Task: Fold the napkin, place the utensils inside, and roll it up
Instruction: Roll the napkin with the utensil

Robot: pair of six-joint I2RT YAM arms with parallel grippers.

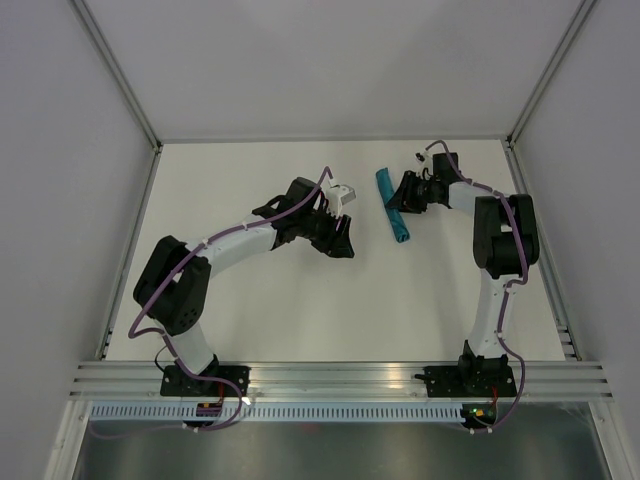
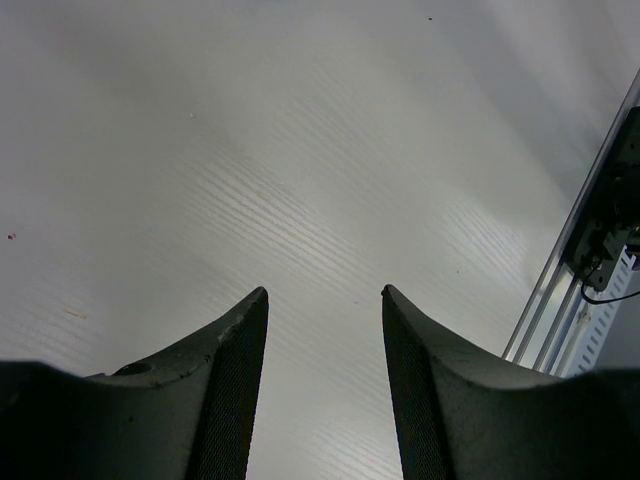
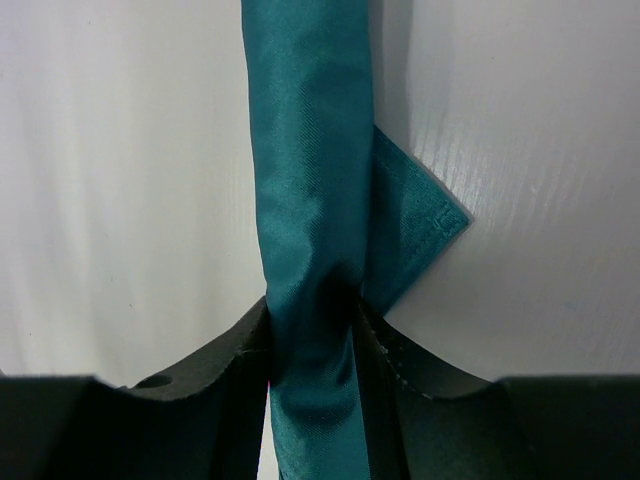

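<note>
The right gripper (image 3: 312, 312) is closed narrowly on the napkin (image 3: 305, 140) — a tight teal roll running straight ahead from between its fingers, one hemmed corner (image 3: 420, 215) poking out loose just right of the fingertips — while the left gripper (image 2: 325, 292) stands wide and empty over the table (image 2: 300, 150), well apart from the roll. The loose corner could let the roll unwind once the squeeze comes off, or the cloth could drag along with fingers that pull away crooked. No brand, label or writing is readable.
</note>
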